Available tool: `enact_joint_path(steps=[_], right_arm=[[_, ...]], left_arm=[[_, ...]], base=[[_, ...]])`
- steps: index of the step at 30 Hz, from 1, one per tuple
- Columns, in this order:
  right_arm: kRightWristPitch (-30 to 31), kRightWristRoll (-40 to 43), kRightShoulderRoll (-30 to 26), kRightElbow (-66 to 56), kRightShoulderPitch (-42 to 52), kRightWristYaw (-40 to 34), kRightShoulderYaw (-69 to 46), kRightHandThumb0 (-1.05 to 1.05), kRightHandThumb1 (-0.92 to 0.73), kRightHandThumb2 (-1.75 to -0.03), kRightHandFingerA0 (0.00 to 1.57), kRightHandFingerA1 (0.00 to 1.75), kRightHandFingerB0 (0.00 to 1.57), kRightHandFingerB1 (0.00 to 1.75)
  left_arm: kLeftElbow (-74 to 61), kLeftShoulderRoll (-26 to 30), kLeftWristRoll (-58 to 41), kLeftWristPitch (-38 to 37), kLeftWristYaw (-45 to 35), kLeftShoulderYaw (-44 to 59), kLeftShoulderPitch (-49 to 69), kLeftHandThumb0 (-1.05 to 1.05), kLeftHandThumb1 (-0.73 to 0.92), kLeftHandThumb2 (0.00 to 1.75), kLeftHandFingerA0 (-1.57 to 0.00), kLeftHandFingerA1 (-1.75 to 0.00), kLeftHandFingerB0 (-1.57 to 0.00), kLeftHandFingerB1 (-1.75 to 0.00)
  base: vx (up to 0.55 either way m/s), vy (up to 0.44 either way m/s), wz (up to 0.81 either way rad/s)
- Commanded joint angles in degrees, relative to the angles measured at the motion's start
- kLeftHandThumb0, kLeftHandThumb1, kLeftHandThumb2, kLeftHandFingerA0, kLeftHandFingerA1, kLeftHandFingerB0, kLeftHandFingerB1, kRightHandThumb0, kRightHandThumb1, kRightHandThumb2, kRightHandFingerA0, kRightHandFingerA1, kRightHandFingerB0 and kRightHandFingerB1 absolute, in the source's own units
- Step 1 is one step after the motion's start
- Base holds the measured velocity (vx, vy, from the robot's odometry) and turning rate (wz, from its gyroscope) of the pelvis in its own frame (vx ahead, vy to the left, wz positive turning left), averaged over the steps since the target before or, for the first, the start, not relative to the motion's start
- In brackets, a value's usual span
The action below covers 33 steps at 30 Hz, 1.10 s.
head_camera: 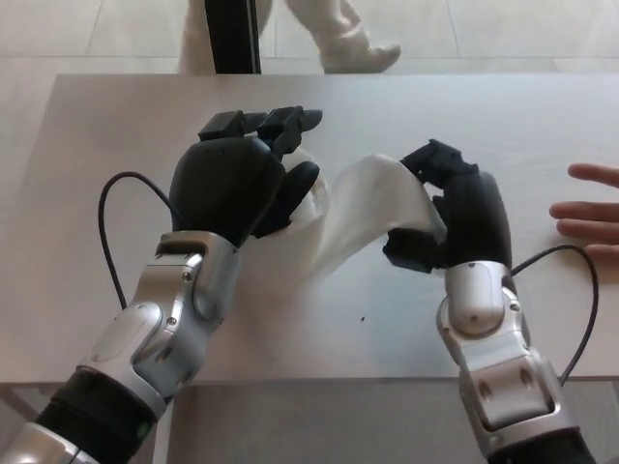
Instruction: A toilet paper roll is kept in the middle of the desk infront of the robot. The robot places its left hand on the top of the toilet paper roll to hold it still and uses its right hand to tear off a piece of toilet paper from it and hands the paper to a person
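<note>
From the head view, my left robot hand [232, 184] lies on top of the toilet paper roll [311, 193], fingers mostly open, holding it still; the roll sits near the middle of the surface [97, 193] and is almost wholly hidden under my palm, only a pale edge showing at the right side. A strip of paper [363, 208] runs from that edge out to the right, lifted off the surface and sagging in a soft curve. My right robot hand [450, 213] is raised and pinches the far end of the strip between thumb and fingers. A black cable [111, 232] loops beside my left wrist. At the right edge a person's hand [590, 217] rests open on the surface, apart from my right hand. Beyond the far edge, someone's legs [338, 34] in pale trousers stand on the floor.
</note>
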Motion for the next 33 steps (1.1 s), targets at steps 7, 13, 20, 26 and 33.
enact_joint_path(steps=[7,13,20,26,33], right_arm=[[-2.10,26.78,13.92,-11.84,-1.55,-1.12,-14.01,-0.14,-0.50,-1.30,1.12,1.75,0.83,1.62],[-1.18,33.95,18.20,-13.74,-3.03,-5.34,-17.70,-0.14,-0.49,-1.38,1.04,1.75,0.73,1.65],[0.23,39.14,20.43,-15.84,-2.31,-6.41,-17.77,-0.18,-0.55,-1.29,1.02,1.75,0.72,1.71],[1.87,45.13,22.29,-17.03,-4.31,-9.50,-19.06,-0.18,-0.54,-1.36,1.00,1.75,0.65,1.75],[2.46,54.76,23.54,-18.99,-8.40,-15.84,-22.03,-0.20,-0.45,-1.47,1.06,1.75,0.79,1.75]], left_arm=[[6.79,0.81,-0.20,1.64,-5.07,-2.13,7.49,-0.37,0.79,0.76,-0.24,-0.41,-0.29,-0.39],[6.31,0.82,0.03,1.90,-5.12,-2.49,8.11,-0.39,0.79,0.76,-0.24,-0.42,-0.29,-0.39],[7.27,0.83,-0.10,1.33,-5.07,-2.58,8.43,-0.40,0.79,0.78,-0.22,-0.43,-0.28,-0.39],[6.97,0.80,-0.02,1.45,-4.96,-2.77,9.13,-0.41,0.82,0.75,-0.22,-0.43,-0.28,-0.39],[6.23,0.75,-0.27,1.27,-4.50,-2.90,10.72,-0.41,0.81,0.76,-0.23,-0.44,-0.29,-0.40]], base=[[0.00,0.000,0.00],[0.00,0.000,0.00],[0.00,0.000,0.00],[0.00,0.000,0.00],[0.00,0.000,0.00]])
